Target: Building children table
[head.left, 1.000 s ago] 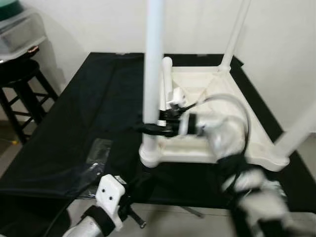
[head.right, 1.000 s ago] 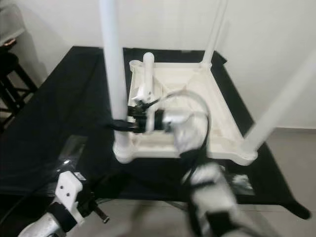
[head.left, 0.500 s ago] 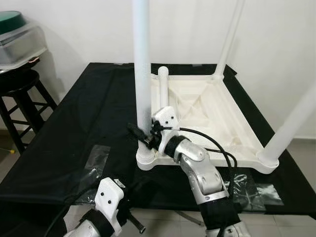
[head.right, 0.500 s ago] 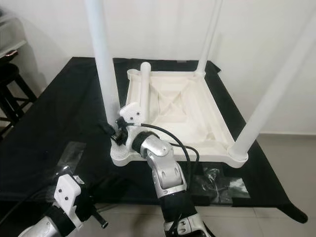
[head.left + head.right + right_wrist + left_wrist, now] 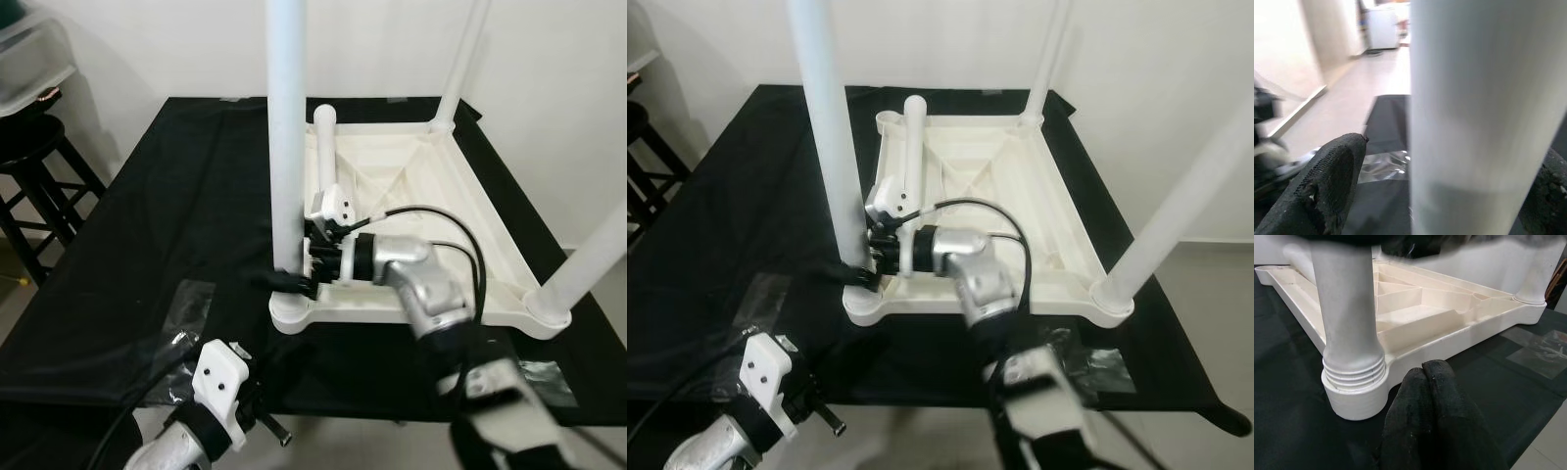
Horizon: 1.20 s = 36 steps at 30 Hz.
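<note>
The white children's table lies upside down on a black cloth. Three white legs stand upright in its corners: front left, far right and front right. A further leg rests loose along the underside near the far left corner. My right gripper straddles the front left leg just above its socket. In the right wrist view one finger stands apart from that leg, so it is open. My left gripper hangs low before the table's front corner, fingers pressed together and holding nothing.
The black-covered work surface ends close in front of me. Clear plastic bags lie on it at front left and front right. A black stool with a clear bin stands at the left. A white wall rises behind.
My right forearm has swung from below the leg round to the right and its wrist has rolled, with the gripper staying at the front left leg's base. The head camera has shifted. The left arm has stayed put.
</note>
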Motion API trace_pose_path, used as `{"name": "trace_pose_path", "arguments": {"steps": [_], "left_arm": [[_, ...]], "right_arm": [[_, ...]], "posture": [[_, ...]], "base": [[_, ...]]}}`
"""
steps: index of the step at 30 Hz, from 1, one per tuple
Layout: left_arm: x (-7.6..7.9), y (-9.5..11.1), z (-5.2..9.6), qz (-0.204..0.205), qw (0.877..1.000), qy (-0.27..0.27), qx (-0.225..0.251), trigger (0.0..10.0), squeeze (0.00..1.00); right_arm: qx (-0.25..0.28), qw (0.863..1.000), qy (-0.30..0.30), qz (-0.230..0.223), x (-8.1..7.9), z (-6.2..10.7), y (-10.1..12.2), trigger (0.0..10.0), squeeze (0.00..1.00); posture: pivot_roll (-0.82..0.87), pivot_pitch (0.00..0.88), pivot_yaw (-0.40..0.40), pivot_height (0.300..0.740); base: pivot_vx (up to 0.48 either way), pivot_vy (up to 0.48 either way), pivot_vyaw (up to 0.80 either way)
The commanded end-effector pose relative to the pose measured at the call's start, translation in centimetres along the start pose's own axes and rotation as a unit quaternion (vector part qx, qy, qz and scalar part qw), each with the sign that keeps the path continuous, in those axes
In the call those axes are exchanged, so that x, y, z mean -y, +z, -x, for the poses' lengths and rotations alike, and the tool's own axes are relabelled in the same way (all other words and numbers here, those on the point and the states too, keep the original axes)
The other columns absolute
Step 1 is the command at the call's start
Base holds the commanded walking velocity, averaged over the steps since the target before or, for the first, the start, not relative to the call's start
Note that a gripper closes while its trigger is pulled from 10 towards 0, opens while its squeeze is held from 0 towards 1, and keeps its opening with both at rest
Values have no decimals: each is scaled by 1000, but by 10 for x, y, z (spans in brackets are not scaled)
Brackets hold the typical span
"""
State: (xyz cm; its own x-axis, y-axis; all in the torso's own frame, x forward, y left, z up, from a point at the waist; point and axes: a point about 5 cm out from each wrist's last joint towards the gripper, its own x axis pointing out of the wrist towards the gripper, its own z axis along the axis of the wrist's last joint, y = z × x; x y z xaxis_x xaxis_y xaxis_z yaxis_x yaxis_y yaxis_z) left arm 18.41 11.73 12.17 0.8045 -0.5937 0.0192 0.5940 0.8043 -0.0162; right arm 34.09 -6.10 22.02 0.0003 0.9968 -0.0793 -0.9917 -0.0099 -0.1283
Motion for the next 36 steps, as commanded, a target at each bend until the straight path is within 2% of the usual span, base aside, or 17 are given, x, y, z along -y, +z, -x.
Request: {"name": "trace_pose_path", "arguments": {"steps": [1,9,10,11,12,18,24,25,26,27,28,29,30,31,32,33,36], "left_arm": [[2,-5,1,1,1000,0,-10,10000,0],[3,-5,2,1,1000,0,-12,10000,0],[3,-5,2,1,1000,0,-12,10000,0],[3,-5,2,1,1000,0,-12,10000,0],[3,-5,2,1,1000,-1,-12,10000,0],[3,-5,2,1,1000,-1,-12,10000,0],[4,-5,2,2,1000,-3,-12,10000,0],[4,-4,2,2,1000,-3,-11,10000,0],[4,-3,3,1,1000,-2,-10,10000,0],[3,-3,5,1,1000,-2,-10,10000,0],[3,-3,5,1,1000,-2,-10,10000,0],[3,-1,6,1,1000,-1,-9,10000,0],[3,-1,6,1,1000,-1,-9,10000,0],[2,-1,7,0,1000,-1,-9,10000,0],[1,-1,7,0,1000,0,-10,10000,0],[1,-1,7,0,1000,0,-10,10000,0],[-2,-2,7,1,1000,-1,-12,10000,0]], "right_arm": [[0,1000,30,-3,1,-2,-1,10000,0],[-13,999,39,-17,14,-4,2,10000,0],[-7,999,39,-26,16,-3,2,2039,0],[-7,999,39,-26,16,-3,2,2039,0],[-4,998,43,-36,17,-1,1,0,0],[6,998,44,-52,18,5,-4,0,0],[17,998,-17,-52,22,13,-11,0,0],[18,996,-64,-51,24,17,-15,0,0],[29,991,-115,-56,24,21,-20,0,0],[36,967,-246,-58,18,8,-31,0,0],[36,967,-246,-58,18,8,-31,0,0],[8,946,-321,-41,-12,-2,-51,0,0],[8,946,-321,-41,-12,-2,-51,0,0],[-14,929,-368,-36,-36,-10,-60,0,0],[-26,921,-388,-32,-51,-15,-64,0,0],[-26,921,-388,-32,-51,-15,-64,0,0],[9,907,-417,-63,-38,-7,-60,0,0]], "posture": [[68,58,-10,740],[78,54,-11,740],[80,53,-11,740],[80,53,-11,740],[82,53,-10,740],[75,58,-6,740],[69,63,-9,740],[66,69,-12,740],[64,77,-18,740],[55,89,-30,740],[55,89,-30,740],[56,101,-24,740],[56,101,-24,740],[43,111,-4,740],[38,104,-2,740],[38,104,-2,740],[30,93,4,740]], "base": [[0,0,0],[0,0,0],[0,0,0],[0,0,0],[0,0,0],[0,0,0],[0,0,0],[0,0,0],[0,0,0],[0,0,0],[0,0,0],[0,0,0],[0,0,0],[0,0,0],[0,0,0],[0,0,0],[0,0,0]]}}
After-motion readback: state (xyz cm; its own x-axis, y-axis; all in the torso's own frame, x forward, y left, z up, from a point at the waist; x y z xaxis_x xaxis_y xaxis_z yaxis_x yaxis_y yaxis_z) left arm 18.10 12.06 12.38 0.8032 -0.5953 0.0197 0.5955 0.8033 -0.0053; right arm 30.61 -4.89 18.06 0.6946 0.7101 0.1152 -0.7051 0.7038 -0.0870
